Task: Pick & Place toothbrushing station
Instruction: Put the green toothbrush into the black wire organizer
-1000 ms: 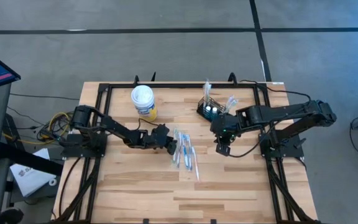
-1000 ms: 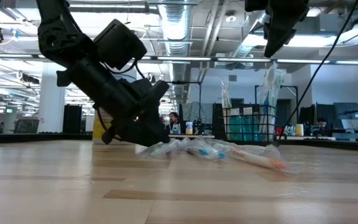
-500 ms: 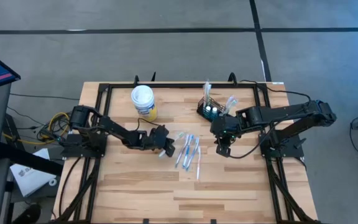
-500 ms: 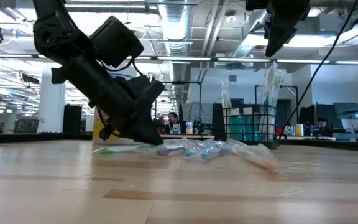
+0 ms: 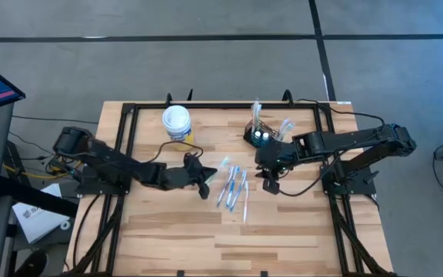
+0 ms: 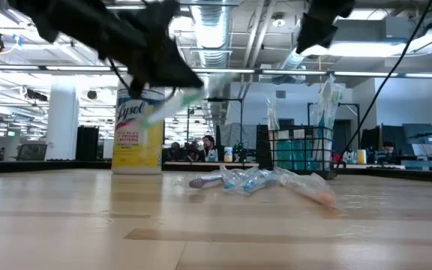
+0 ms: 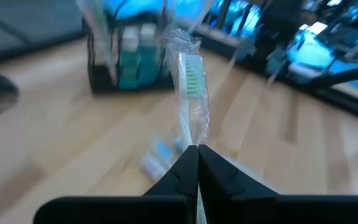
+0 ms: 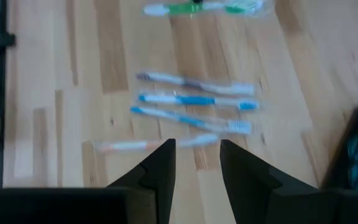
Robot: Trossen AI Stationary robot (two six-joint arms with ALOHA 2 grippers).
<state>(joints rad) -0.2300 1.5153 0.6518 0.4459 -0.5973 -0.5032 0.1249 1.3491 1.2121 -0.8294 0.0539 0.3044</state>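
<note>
My left gripper is shut on a green toothbrush in a clear wrapper, held up above the table left of the pile. Several wrapped toothbrushes lie flat on the wood in the middle. The toothbrushing station, a black wire-mesh caddy holding wrapped items, stands on the table at the far right of centre. My right gripper hangs open above the table, right of the pile and near the station, with nothing between its fingers. My left gripper pinches the wrapped toothbrush on its handle between its two shut fingers, coming from the table's left. The bristle head sticks out ahead of the fingertips. The toothbrush is lifted clear of the table and slants, one end lower.
A yellow canister with a white lid stands at the far left of centre. A black frame runs round the table top. Bare wood fills the near half. The room behind shows desks and people.
My left gripper has shut on the green toothbrush at the pile's left side. It has then lifted the toothbrush clear of the table. The other toothbrushes have shifted a little and stay lying down. My right gripper has drifted slightly left.
</note>
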